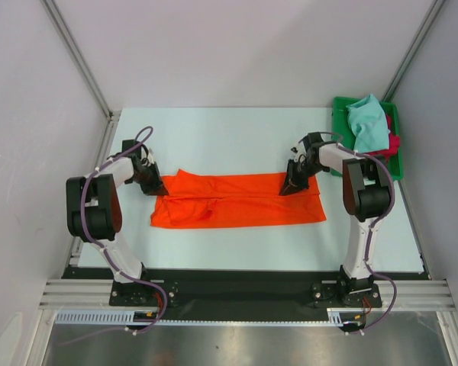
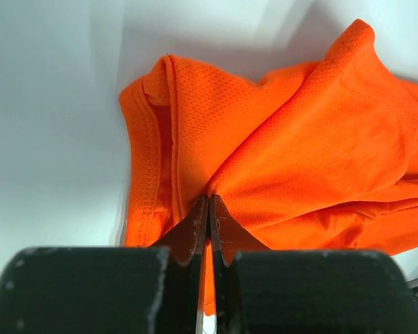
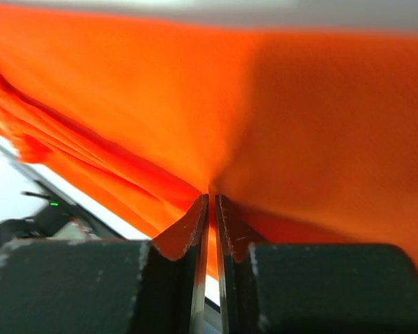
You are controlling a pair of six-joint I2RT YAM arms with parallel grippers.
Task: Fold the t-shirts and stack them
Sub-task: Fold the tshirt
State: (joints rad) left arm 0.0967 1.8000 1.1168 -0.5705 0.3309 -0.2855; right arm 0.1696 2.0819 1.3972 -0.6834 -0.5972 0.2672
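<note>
A bright orange t-shirt lies as a long folded band across the middle of the table. My left gripper is shut on its left end, where the cloth bunches into the closed fingertips. At the fold line along the middle of the band's right part my shut right gripper is sliding over the orange cloth, which puckers at the fingertips. A light teal t-shirt lies crumpled on top of a crimson red one in the tray.
The green plastic tray stands at the back right corner of the table. Grey walls with metal corner posts close the workspace on three sides. Both arm bases sit at the near edge.
</note>
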